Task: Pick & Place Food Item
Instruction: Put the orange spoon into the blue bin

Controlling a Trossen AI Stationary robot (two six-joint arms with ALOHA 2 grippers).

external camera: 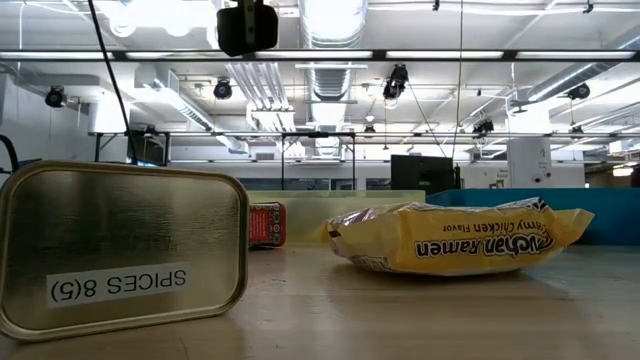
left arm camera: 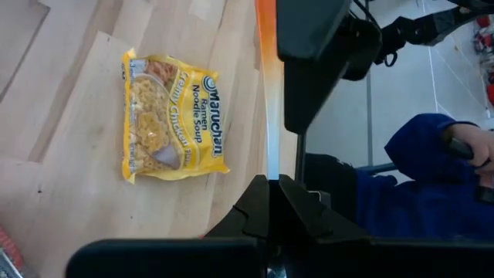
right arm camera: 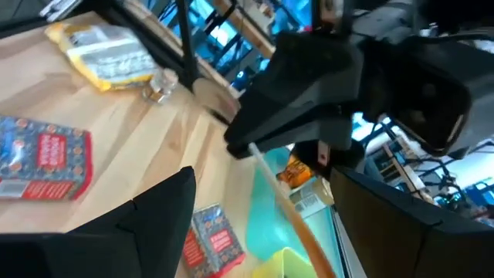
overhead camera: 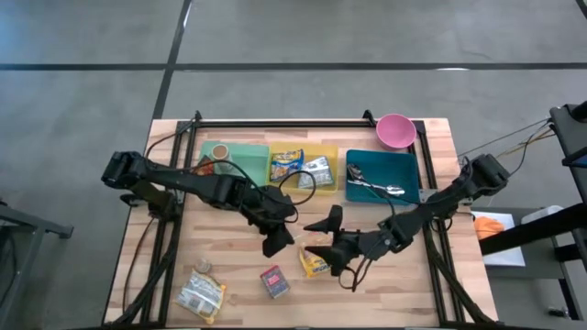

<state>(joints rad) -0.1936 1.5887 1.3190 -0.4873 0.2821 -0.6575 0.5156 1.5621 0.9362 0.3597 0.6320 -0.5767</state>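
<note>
Ramen packet (overhead camera: 314,264) lies flat on tabletop (overhead camera: 404,289), well below right end effector (overhead camera: 332,240), jaws wide, empty; stay up, close on thin strip held out by left end effector before it lets go; left end effector (overhead camera: 275,240) closed, near.

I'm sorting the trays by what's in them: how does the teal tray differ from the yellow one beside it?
The teal tray holds metal cutlery; the yellow tray holds food packets. The teal tray lies nearer the pink bowl, towards the right arm's side; the yellow tray sits between the teal tray and a green tray. Both lie flat along the table's far edge.
</note>
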